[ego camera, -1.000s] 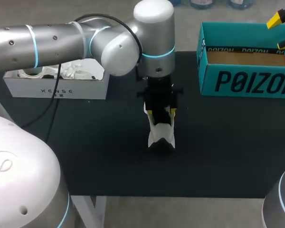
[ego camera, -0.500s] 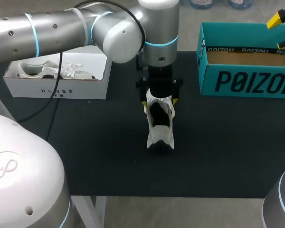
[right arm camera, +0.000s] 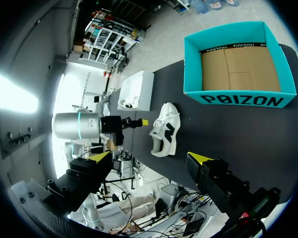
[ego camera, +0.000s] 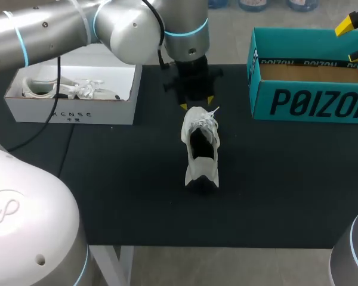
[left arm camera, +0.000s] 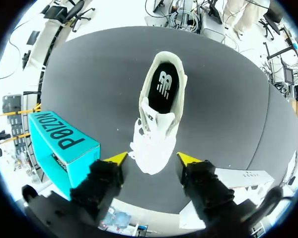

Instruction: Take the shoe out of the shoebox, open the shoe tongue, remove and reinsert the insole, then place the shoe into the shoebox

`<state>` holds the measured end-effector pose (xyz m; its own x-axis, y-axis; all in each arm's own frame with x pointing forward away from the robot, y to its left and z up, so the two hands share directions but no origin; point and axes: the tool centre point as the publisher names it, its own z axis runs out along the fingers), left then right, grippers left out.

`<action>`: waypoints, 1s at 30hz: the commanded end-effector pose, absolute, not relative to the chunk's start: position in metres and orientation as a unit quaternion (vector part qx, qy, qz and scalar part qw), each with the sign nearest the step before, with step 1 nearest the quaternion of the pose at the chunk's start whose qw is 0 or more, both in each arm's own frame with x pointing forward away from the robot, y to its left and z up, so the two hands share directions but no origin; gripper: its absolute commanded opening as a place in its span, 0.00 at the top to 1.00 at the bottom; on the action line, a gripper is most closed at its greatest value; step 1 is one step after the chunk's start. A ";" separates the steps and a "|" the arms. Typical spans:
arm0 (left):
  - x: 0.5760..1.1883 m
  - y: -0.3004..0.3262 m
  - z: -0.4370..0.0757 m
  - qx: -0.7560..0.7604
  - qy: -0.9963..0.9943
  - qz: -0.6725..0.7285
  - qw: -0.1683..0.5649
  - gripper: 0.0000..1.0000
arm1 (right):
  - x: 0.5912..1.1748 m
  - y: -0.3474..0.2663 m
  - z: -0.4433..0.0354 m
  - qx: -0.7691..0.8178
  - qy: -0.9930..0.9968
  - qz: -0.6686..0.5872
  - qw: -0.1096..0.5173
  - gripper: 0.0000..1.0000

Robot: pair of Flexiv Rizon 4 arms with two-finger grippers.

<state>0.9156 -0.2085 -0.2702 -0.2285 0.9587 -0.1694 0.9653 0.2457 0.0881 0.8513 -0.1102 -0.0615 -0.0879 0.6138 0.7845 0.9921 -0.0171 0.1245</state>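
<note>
Table (ego camera: 286, 196) bears shoe (ego camera: 200, 149), outside the bare-floored teal shoebox (ego camera: 310, 104).

White shoe (ego camera: 194, 168) upright on sole, mid-table; teal shoebox (ego camera: 310, 105) open.

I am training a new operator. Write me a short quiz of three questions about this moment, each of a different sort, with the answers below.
1. True or false: the white shoe lies inside the teal shoebox.
2. Choose one. The left gripper is: A) shut on the shoe's tongue; B) open, holding nothing; C) shut on the insole.
3. Fill the gap: the black insole is ___ the shoe.
Key: 1 false, it stands on the table; 2 B; 3 inside.
</note>
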 end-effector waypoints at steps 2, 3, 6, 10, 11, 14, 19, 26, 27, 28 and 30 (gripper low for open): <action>0.914 -0.222 -0.294 0.605 0.790 -0.026 0.094 1.00 | 0.853 -0.110 -0.062 -0.620 -0.648 -0.351 0.268 0.00; 0.913 -0.222 -0.297 0.605 0.790 -0.023 0.093 1.00 | 0.853 -0.110 -0.062 -0.620 -0.648 -0.351 0.268 0.00; 0.908 -0.223 -0.302 0.597 0.797 -0.018 0.085 1.00 | 0.853 -0.110 -0.062 -0.620 -0.648 -0.351 0.268 0.00; 0.903 -0.222 -0.309 0.569 0.820 -0.008 0.066 1.00 | 0.853 -0.110 -0.062 -0.620 -0.648 -0.351 0.268 0.00; 0.901 -0.222 -0.309 0.564 0.823 -0.008 0.066 1.00 | 0.853 -0.110 -0.062 -0.620 -0.648 -0.351 0.268 0.00; 0.893 -0.221 -0.309 0.541 0.839 0.002 0.052 1.00 | 0.853 -0.110 -0.062 -0.620 -0.648 -0.351 0.268 0.00; 0.878 -0.221 -0.316 0.507 0.862 0.001 0.016 1.00 | 0.853 -0.110 -0.062 -0.620 -0.648 -0.351 0.268 0.00; 0.858 -0.216 -0.308 0.443 0.895 -0.039 -0.020 1.00 | 0.853 -0.110 -0.062 -0.620 -0.648 -0.351 0.268 0.00; 0.855 -0.214 -0.302 0.430 0.901 -0.051 -0.028 1.00 | 0.853 -0.110 -0.062 -0.620 -0.648 -0.351 0.268 0.00; 0.854 -0.212 -0.295 0.420 0.906 -0.050 -0.025 1.00 | 0.853 -0.110 -0.062 -0.620 -0.648 -0.351 0.268 0.00; 0.852 -0.208 -0.282 0.401 0.915 -0.034 -0.025 1.00 | 0.853 -0.110 -0.062 -0.620 -0.648 -0.351 0.268 0.00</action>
